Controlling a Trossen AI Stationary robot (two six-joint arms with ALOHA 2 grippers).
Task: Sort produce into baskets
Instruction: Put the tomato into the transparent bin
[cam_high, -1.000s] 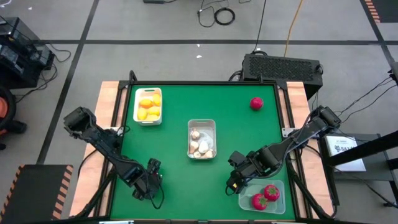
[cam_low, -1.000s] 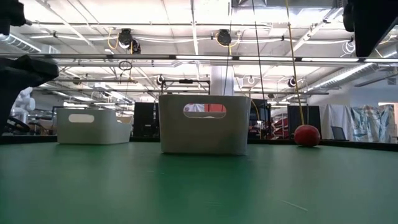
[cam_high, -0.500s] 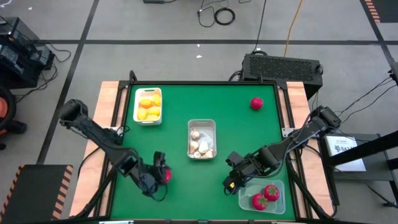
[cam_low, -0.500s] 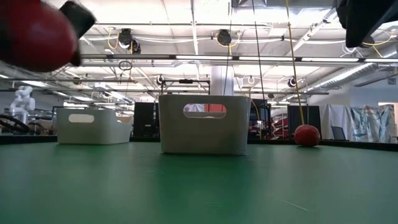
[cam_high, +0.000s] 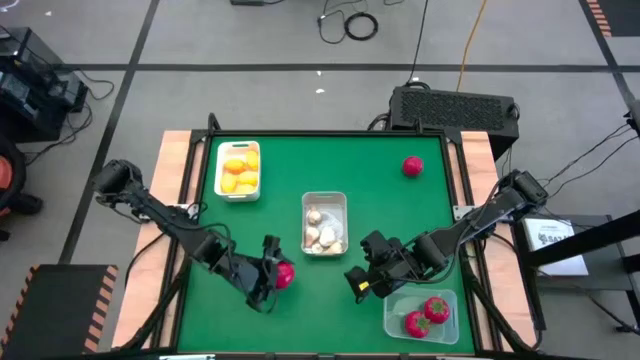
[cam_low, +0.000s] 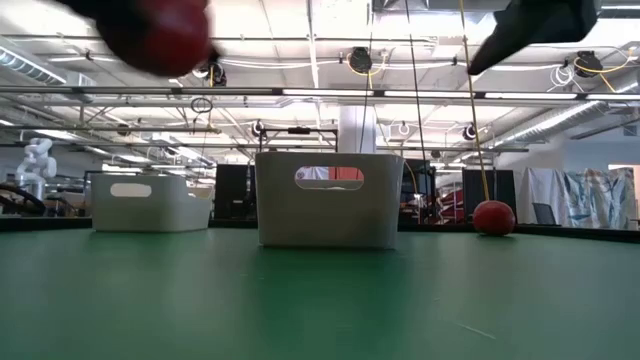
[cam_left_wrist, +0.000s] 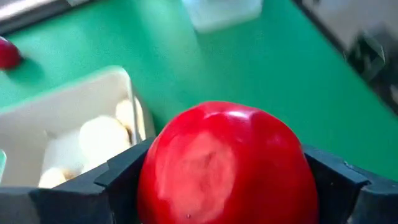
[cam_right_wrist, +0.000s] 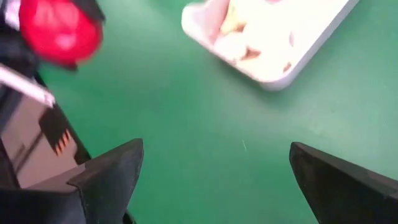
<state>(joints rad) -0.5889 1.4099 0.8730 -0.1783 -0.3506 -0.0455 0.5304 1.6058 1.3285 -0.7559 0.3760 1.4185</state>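
My left gripper (cam_high: 277, 275) is shut on a round red piece (cam_high: 285, 274), near the table's front, left of the middle basket (cam_high: 325, 222) of garlic bulbs. The piece fills the left wrist view (cam_left_wrist: 227, 165) and shows in the low view (cam_low: 160, 35). My right gripper (cam_high: 355, 283) is open and empty, facing the left gripper, beside the clear basket (cam_high: 422, 315) holding two strawberries. A white basket (cam_high: 238, 168) at the far left holds lemons. One round red fruit (cam_high: 412, 166) lies on the mat at the far right. My left gripper pinches the red piece's two opposite sides (cam_left_wrist: 152, 180) between its two fingers. The fingers slant down from the table's left side. The piece is lifted clear of the mat.
Open green mat lies between the two grippers and along the table's near edge. The middle basket stands just beyond both grippers. Wooden rails edge the table's left and right sides.
My left gripper has gone from the near left corner toward the table's right and a little farther in, carrying the red piece clear of the mat. My right gripper has moved a little toward the table's left, toward the left gripper.
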